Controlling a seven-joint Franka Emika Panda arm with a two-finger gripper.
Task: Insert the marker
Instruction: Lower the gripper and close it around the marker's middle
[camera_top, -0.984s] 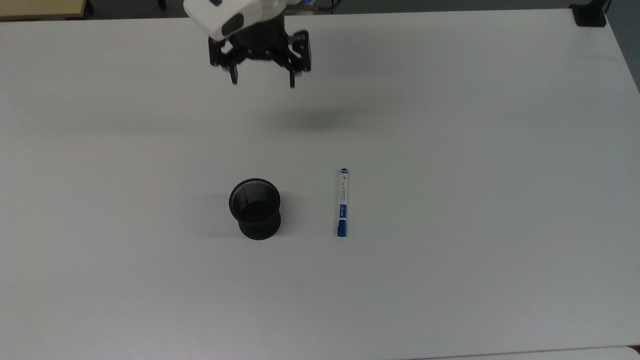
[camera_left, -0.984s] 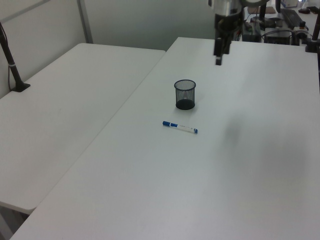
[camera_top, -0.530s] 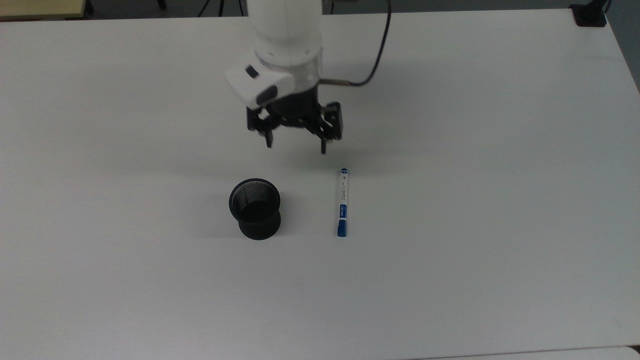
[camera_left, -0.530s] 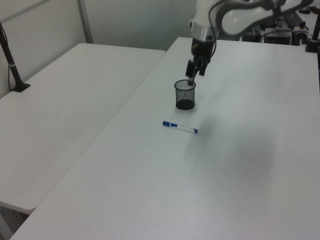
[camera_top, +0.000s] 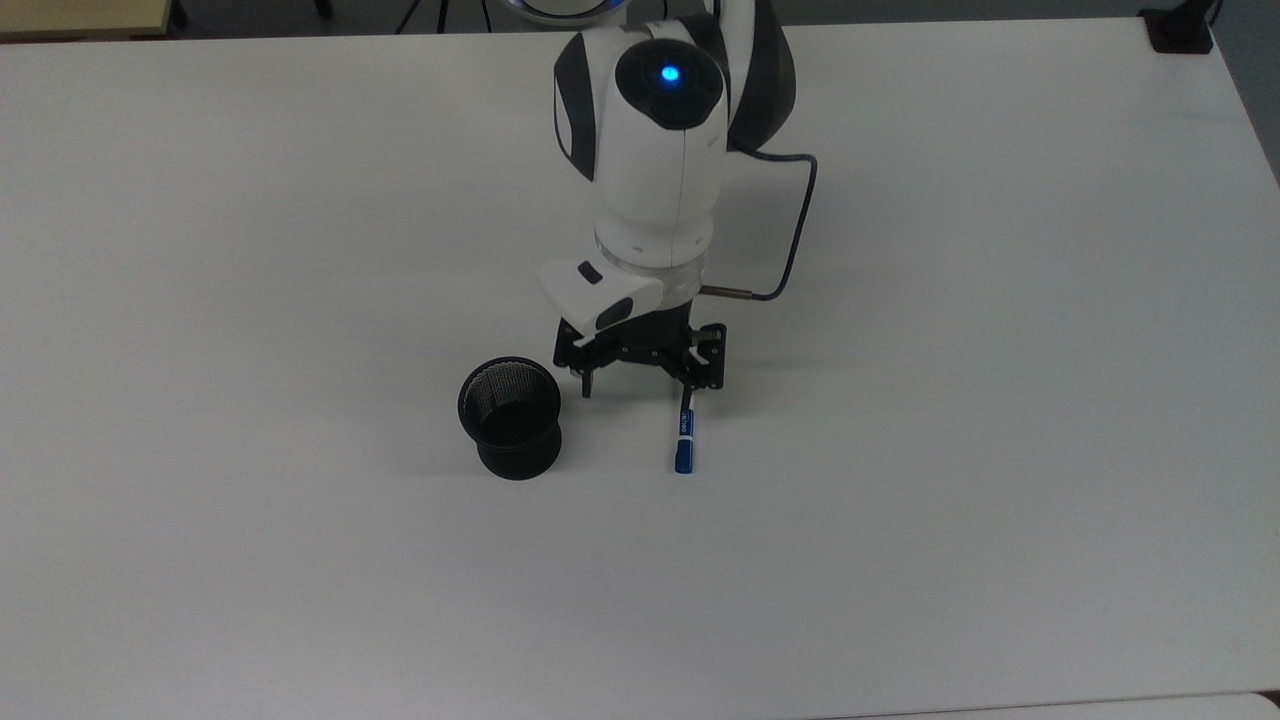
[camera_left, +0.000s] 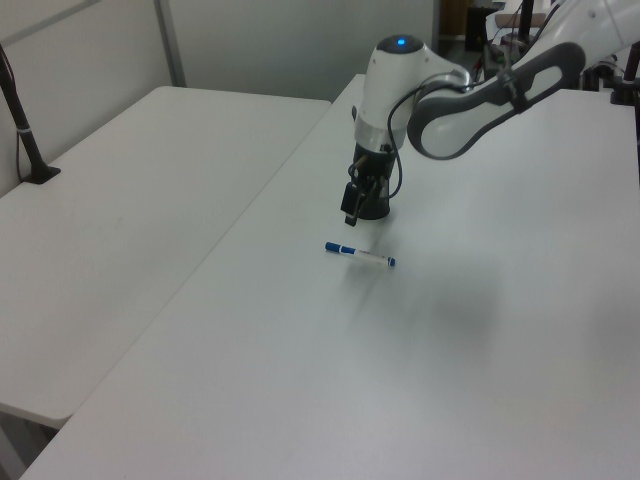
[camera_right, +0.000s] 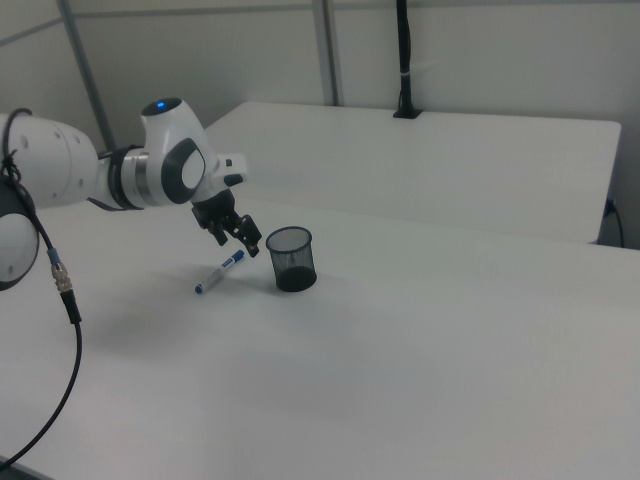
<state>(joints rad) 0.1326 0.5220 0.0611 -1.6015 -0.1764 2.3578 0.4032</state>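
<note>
While the marker (camera_top: 683, 446) lay ungrasped on the desk (camera_top: 1000, 400), the tool (camera_top: 636, 390) hovered wide open, empty; pickup and insertion remained.

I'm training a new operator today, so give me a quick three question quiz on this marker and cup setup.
1. True or false: the marker is lying flat on the table.
2. In the top view, the mesh cup stands on which side of the marker? A) left B) right
3. Fill in: the end effector has its fingers ____, above the table.

Key: 1 true; 2 A; 3 open.
</note>
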